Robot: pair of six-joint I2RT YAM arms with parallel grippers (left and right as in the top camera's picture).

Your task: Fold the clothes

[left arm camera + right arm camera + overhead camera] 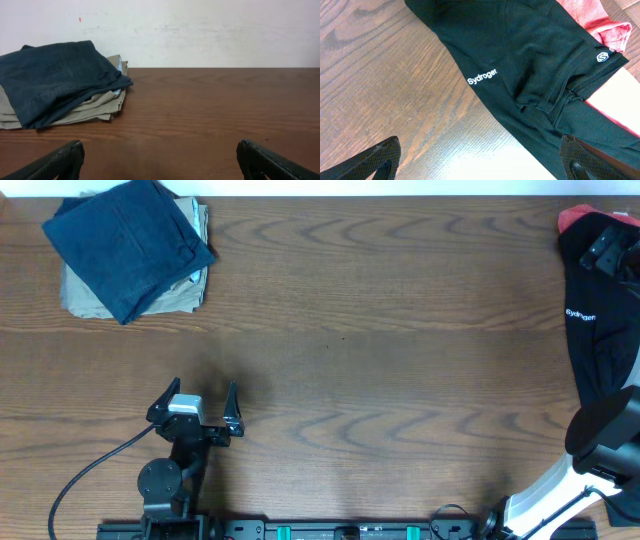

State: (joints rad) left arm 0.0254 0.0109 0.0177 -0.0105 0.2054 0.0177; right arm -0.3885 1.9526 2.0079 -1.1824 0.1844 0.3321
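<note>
1. Dark wooden table (400, 330) runs back to a pale wall (200, 30).
2. Left jaws stand wide apart and hold nothing, well above bare wood at 7 o'clock in the overhead view.
3. Right jaws are also spread wide and empty, above a black garment (530, 60) with white lettering at 2 o'clock. A red cloth (590, 17) shows from under it.
4. Navy shorts (125, 245) lie folded at 10 o'clock, well apart from both jaws, on top of folded khaki shorts (185, 292).
</note>
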